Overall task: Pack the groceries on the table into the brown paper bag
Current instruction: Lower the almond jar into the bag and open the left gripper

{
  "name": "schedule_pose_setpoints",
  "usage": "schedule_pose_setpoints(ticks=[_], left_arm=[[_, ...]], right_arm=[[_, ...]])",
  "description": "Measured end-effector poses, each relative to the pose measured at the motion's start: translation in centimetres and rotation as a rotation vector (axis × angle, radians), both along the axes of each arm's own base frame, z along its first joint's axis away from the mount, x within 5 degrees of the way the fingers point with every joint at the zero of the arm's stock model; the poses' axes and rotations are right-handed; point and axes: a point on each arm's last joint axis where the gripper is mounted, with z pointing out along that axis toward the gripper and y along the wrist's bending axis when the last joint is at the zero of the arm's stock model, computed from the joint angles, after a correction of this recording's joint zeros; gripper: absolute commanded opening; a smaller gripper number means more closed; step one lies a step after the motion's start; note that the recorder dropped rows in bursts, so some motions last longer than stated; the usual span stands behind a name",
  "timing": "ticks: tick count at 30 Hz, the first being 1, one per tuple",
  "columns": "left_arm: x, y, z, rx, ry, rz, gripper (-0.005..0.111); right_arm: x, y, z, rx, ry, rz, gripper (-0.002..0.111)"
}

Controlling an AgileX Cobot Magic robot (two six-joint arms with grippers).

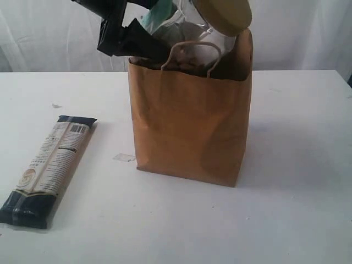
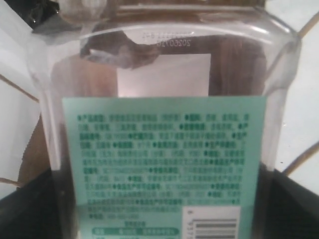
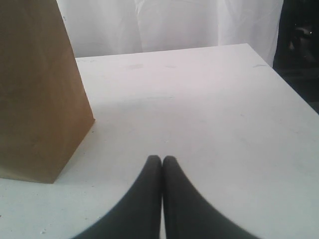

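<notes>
The table (image 1: 297,220) is a broad white top running out of view on the near side, its far edge in sight. The brown paper bag (image 1: 190,129) stands upright around its middle, mouth open, one twisted loop handle (image 1: 191,52) rising from the near rim.

Over that mouth hangs the tan-lidded clear jar (image 1: 184,25), tipped over so its lid (image 1: 223,14) points up and to the right. Its lower end sinks behind the bag's rim and handle, so whether it touches anything inside cannot be told. In the left wrist view the jar fills nearly everything: clear walls, a mint-green printed label (image 2: 164,159), and the bag's brown showing through the glass.

The long white-and-navy packet (image 1: 49,170) lies flat at the near left of the table, well apart from the bag, its length running from near to far.

The left gripper (image 1: 144,44) reaches in from the upper left, angled down to the right toward the bag. Its dark fingers (image 2: 294,204) are spread wide and clamp the jar from either side.

The right gripper (image 3: 162,162) sits low over bare table to the right of the bag (the exterior view does not show it), level and pointing at the far edge. Its fingertips are pressed together on nothing.
</notes>
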Motion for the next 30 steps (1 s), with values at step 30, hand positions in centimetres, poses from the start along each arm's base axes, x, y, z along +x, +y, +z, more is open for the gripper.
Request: schedule_pose_setpoints(ticks=[30], left_arm=[[0.02,-0.06,-0.44,0.001,0.103,0.036,0.058]], right_arm=[[0.0,0.0,0.0,0.0,0.0,0.0,0.0]])
